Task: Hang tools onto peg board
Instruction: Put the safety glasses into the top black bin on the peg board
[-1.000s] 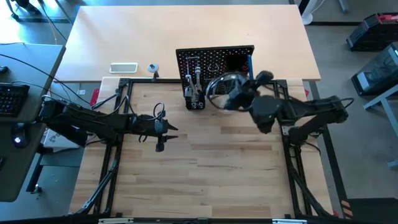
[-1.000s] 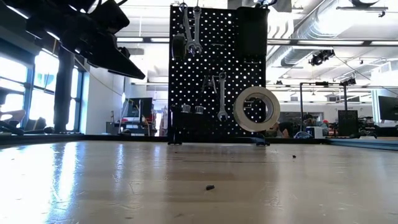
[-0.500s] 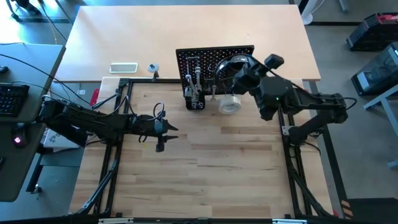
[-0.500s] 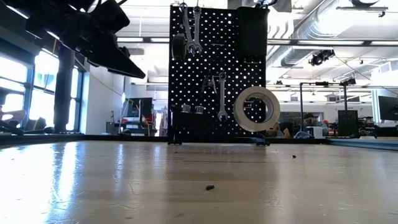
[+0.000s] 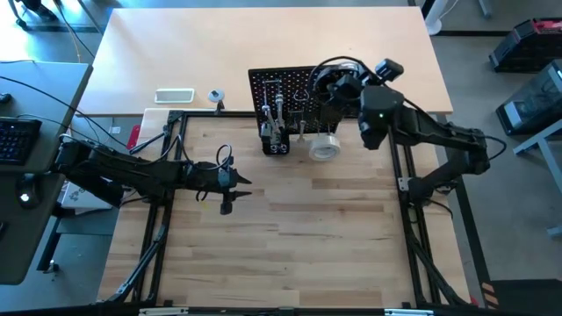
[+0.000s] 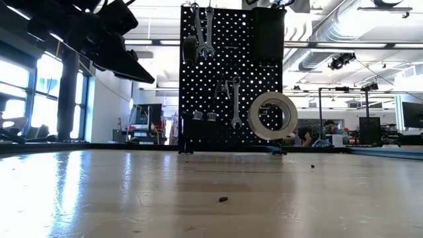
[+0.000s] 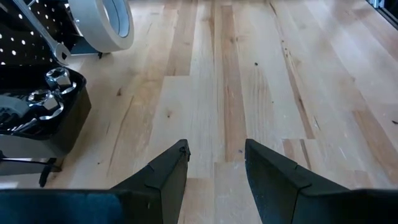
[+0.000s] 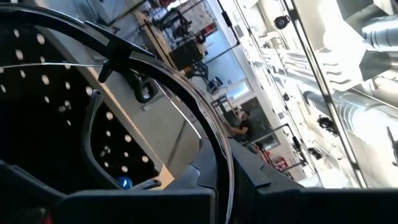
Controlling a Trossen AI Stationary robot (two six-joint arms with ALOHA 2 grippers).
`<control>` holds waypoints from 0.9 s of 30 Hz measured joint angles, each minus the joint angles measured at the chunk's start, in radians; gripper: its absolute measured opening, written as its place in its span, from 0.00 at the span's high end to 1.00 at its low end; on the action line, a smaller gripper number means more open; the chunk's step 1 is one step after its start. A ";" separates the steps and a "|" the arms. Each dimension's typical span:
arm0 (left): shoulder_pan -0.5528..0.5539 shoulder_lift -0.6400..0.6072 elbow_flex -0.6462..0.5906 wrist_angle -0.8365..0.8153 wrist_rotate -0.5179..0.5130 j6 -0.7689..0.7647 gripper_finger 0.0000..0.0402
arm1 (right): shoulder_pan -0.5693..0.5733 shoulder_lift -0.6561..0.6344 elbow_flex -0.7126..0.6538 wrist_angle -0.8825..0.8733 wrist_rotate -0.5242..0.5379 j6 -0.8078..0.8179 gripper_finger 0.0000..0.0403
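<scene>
The wooden table (image 5: 290, 246) carries the black peg board (image 6: 231, 79) upright at the middle of its far edge. On the board hang silver wrenches (image 6: 203, 30) near the top and more lower down, a black bin (image 7: 43, 118) with tools at the bottom, and a pale tape roll (image 6: 272, 116) at the lower corner nearest the right arm. The right gripper (image 5: 338, 83) is up against the board's top edge, fingers closed; whether they hold anything cannot be made out. The left gripper (image 7: 214, 165) hovers over the table's left-centre, fingers (image 7: 171, 171) partly apart, holding nothing.
</scene>
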 joint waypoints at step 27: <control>0.000 0.000 0.000 0.002 0.000 -0.008 0.62 | -0.076 0.036 0.000 -0.150 0.044 0.060 0.97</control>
